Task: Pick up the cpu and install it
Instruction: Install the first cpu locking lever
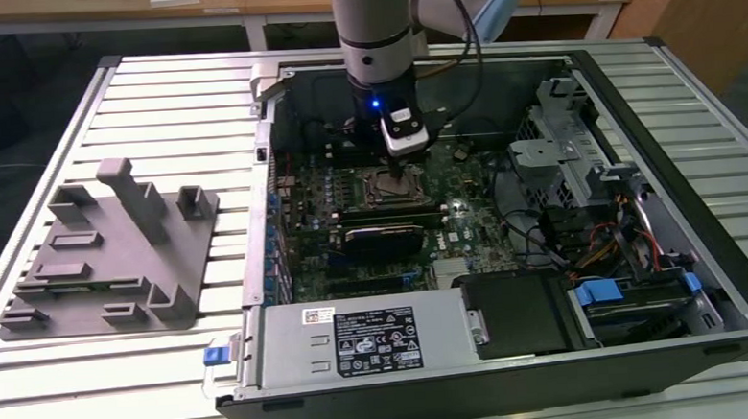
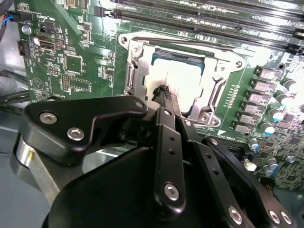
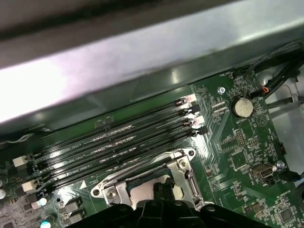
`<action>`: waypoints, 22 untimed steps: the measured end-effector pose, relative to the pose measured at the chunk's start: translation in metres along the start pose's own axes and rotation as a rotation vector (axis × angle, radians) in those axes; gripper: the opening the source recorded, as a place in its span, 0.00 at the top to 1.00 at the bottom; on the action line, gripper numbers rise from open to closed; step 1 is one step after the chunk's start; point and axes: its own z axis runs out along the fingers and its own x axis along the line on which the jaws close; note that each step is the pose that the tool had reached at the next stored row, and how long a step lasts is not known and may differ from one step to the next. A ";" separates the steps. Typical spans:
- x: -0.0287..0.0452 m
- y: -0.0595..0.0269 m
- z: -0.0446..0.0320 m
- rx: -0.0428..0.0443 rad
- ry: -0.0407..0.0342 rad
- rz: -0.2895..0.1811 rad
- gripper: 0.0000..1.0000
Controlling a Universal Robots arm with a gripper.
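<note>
Second wrist view, claw (image 2: 165, 92) closed, tips touching cpu (image 2: 183, 78) seated in socket frame (image 2: 137, 76).

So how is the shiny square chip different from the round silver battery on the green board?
The cpu is square, while the coin battery is round. The cpu lies flat inside a metal socket frame near the memory slots; the coin battery sits in its own small holder further along the board. The gripper is right over the cpu, with its tips at the chip's top, and nothing is near the coin battery. Both are silvery and sit on the same green motherboard.
</note>
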 end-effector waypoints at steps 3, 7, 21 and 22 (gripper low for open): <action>0.0000 0.0000 -0.0001 0.0007 0.0006 0.000 0.89; -0.0013 0.0005 0.0007 0.0268 0.0099 -0.003 0.89; -0.0046 0.0015 0.0023 0.0899 0.1264 -0.014 0.89; -0.0046 0.0015 0.0024 0.0898 0.1265 -0.014 0.89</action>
